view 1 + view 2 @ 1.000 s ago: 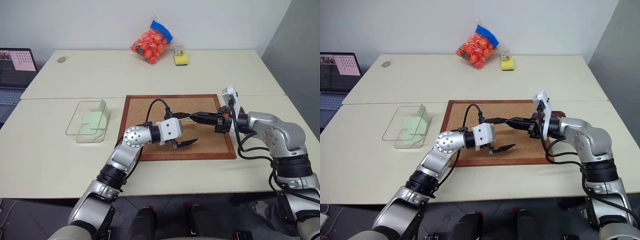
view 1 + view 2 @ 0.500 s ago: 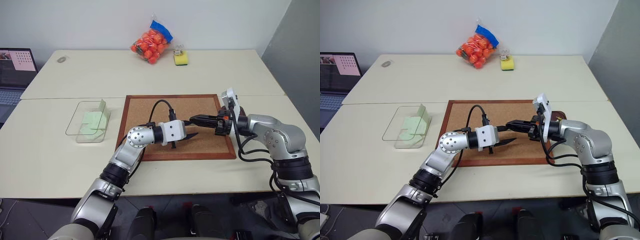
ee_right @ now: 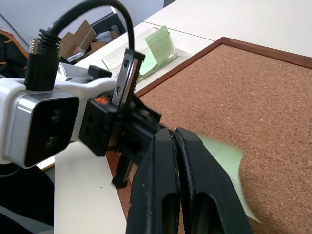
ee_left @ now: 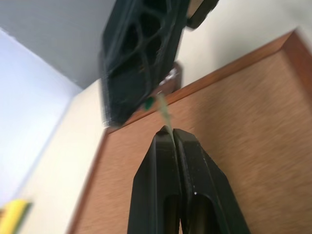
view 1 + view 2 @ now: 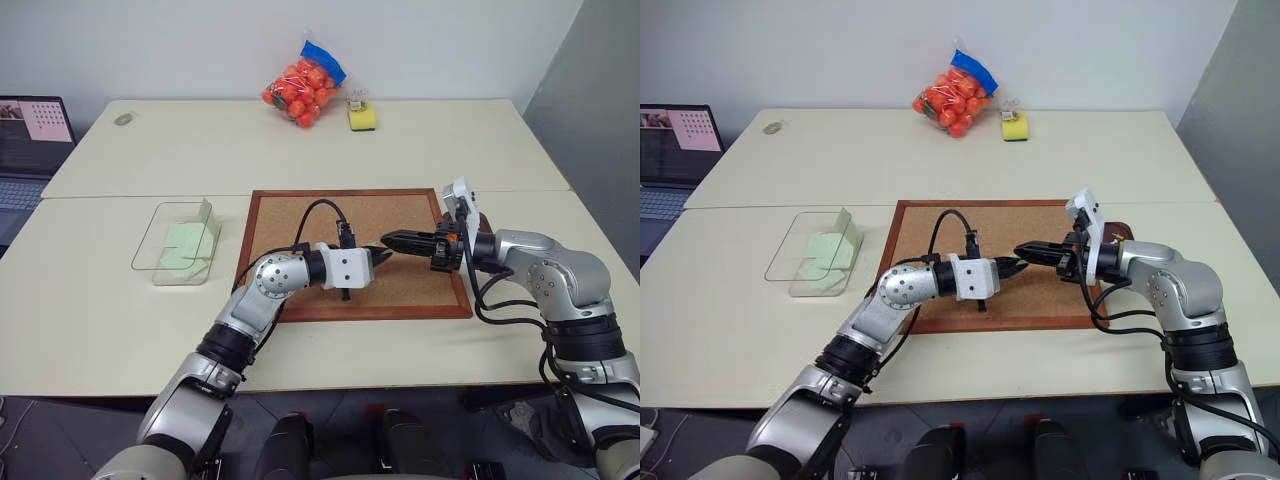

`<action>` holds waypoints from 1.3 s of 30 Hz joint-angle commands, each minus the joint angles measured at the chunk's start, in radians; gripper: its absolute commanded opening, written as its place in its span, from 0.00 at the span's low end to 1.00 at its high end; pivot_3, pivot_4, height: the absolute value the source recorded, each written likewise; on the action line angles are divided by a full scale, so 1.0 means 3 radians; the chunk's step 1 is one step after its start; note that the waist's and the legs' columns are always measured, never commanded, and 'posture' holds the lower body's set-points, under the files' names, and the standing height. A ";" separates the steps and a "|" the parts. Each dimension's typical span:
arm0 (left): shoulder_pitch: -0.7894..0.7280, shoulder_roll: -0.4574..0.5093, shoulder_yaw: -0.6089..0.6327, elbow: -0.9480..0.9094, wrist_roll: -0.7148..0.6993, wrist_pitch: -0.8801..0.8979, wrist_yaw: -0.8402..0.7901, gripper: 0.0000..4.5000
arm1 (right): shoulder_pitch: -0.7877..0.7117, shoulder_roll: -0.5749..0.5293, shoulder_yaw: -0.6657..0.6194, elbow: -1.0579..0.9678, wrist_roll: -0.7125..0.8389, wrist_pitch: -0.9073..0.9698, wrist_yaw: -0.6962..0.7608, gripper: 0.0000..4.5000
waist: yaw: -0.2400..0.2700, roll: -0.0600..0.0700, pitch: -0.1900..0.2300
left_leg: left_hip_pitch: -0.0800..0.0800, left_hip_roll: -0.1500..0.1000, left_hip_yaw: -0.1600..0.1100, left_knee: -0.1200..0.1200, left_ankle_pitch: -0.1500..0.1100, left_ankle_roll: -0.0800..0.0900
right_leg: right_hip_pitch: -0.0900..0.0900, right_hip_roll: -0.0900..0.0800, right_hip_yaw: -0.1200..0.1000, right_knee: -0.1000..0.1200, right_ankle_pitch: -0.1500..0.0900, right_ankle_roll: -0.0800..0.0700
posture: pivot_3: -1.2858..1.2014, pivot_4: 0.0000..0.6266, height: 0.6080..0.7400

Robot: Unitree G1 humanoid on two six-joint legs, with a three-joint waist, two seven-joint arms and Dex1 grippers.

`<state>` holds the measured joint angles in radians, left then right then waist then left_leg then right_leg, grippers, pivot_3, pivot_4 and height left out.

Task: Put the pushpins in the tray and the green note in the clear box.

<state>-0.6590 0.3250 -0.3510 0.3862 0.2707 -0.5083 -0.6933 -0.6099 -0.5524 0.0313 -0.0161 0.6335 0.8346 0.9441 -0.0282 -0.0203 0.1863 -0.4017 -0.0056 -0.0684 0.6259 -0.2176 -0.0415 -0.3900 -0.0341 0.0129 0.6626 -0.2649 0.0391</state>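
The note [image 3: 225, 161] is passing between my grippers: right [image 3: 174, 134] pinching it, left [image 4: 171, 131] pinching its edge; I'm keeping both steady before releasing.

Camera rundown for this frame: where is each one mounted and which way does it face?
Head pair: on the head, facing forward and down at the corkboard; both arms show, left claw tip to tip with right claw.
Left wrist: looks along its own shut fingers toward the right claw; green note between them.
Right wrist: looks along its own shut fingers toward the left arm's camera housing, clear box beyond.
Shared: both wrist views catch the green note and the corkboard.
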 commanded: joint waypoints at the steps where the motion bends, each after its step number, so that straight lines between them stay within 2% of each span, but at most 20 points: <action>1: -0.0168 0.0063 -0.0078 0.0073 0.0311 -0.0365 0.0284 0.01 | -0.0103 -0.0030 -0.0060 -0.0007 -0.0033 -0.0085 0.0032 0.00 | 0.0000 0.0000 0.0000 | 0.0000 0.0000 0.0000 0.0000 0.0000 0.0000 | 0.0000 0.0000 0.0000 0.0000 0.0000 0.0000 | 0.52 0.24 1.00; 18: -0.0278 0.0205 -0.0220 0.0222 0.0747 -0.0833 0.0639 0.01 | -0.0230 0.0015 -0.0048 0.0109 -0.0158 -0.0206 0.0035 0.00 | -0.0003 0.0000 0.0000 | 0.0000 0.0000 0.0000 0.0001 0.0000 0.0000 | 0.0000 -0.0001 0.0000 0.0001 0.0001 -0.0002 | 0.52 0.24 1.00; 25: -0.0236 0.0185 -0.0172 0.0235 0.0585 -0.0724 0.0590 0.01 | -0.0350 0.0091 -0.0213 0.0295 -0.0267 -0.0375 -0.0212 0.00 | -0.0002 0.0000 0.0000 | 0.0000 0.0000 0.0001 0.0001 0.0000 0.0000 | 0.0000 -0.0001 0.0000 0.0002 0.0003 -0.0005 | 0.52 0.24 1.00; 28: -0.0112 0.0036 -0.0057 0.0086 0.0126 -0.0309 0.0386 0.01 | -0.0436 0.0185 -0.0361 0.0517 -0.0458 -0.0597 -0.0650 0.00 | -0.0002 0.0000 0.0000 | 0.0001 0.0000 0.0001 0.0001 0.0000 0.0000 | 0.0000 -0.0001 0.0000 0.0004 0.0004 -0.0007 | 0.52 0.24 1.00; 30: 0.0030 -0.0160 0.0069 -0.0176 -0.0355 0.0293 0.0216 0.01 | -0.0488 0.0238 -0.0442 0.0769 -0.0749 -0.0854 -0.1130 0.00 | -0.0004 0.0000 0.0000 | 0.0001 0.0000 0.0002 0.0001 0.0000 0.0000 | 0.0000 -0.0001 0.0001 0.0004 0.0006 -0.0010 | 0.52 0.24 1.00; 34: 0.0266 -0.0426 0.0193 -0.0787 -0.0995 0.1403 -0.0025 0.01 | -0.0500 0.0247 -0.0527 0.1246 -0.1203 -0.1287 -0.1785 0.00 | 0.0007 0.0000 0.0000 | -0.0001 -0.0002 0.0000 0.0003 0.0000 0.0000 | -0.0001 -0.0005 -0.0001 0.0005 0.0009 -0.0015 | 0.52 0.24 1.00; 36: 0.0342 -0.0510 0.0206 -0.1061 -0.1195 0.1867 -0.0062 0.01 | -0.0495 0.0245 -0.0616 0.1479 -0.1312 -0.1416 -0.2026 0.00 | 0.0002 0.0000 0.0000 | -0.0001 -0.0003 0.0001 0.0002 0.0000 0.0000 | -0.0001 -0.0004 0.0000 0.0005 0.0009 -0.0015 | 0.52 0.24 1.00; 39: 0.0361 -0.0562 0.0236 -0.1295 -0.1309 0.2250 -0.0022 0.01 | -0.0508 0.0259 -0.0662 0.1658 -0.1350 -0.1462 -0.2100 0.00 | -0.0002 0.0000 0.0000 | 0.0000 -0.0003 0.0003 0.0003 0.0000 0.0000 | 0.0000 -0.0004 0.0002 0.0006 0.0009 -0.0015 | 0.52 0.24 1.00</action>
<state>-0.5437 0.1676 -0.3032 0.0779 -0.0816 0.0866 -0.7090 -0.7466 -0.4667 -0.1398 0.4769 0.2430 0.4313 0.3331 -0.0289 -0.0202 0.1862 -0.4016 -0.0062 -0.0670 0.6268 -0.2174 -0.0416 -0.3902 -0.0352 0.0138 0.6647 -0.2622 0.0347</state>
